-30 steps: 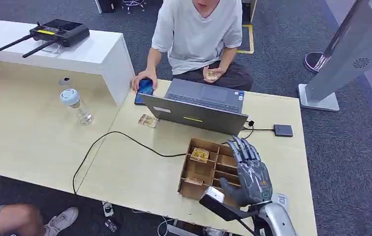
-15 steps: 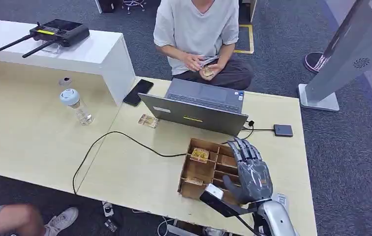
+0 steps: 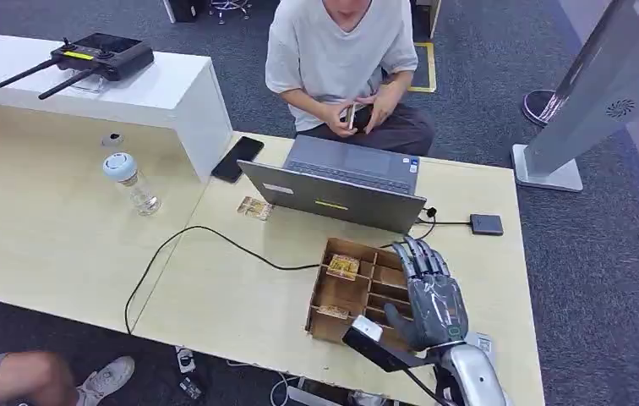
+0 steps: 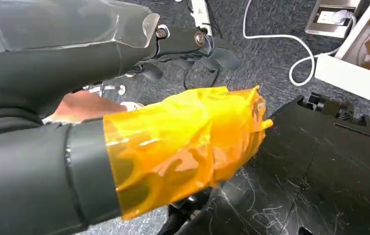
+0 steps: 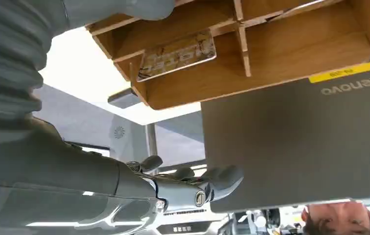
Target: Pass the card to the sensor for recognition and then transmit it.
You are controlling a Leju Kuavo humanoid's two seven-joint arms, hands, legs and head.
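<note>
I am standing in an office or robotics lab workspace. Dark grey carpet (image 3: pixel 603 279) covers the floor around a pale wooden desk (image 3: pixel 54 237), which meets a raised white counter (image 3: pixel 164 97). An open laptop (image 3: pixel 341 182) sits on the desk with a black cable (image 3: pixel 206 233) trailing past it, and a smartphone (image 3: pixel 237 158) lies near the counter. A controller with two antennas (image 3: pixel 88 57) rests on the counter. A person (image 3: pixel 341 51) sits across the desk from me.
</note>
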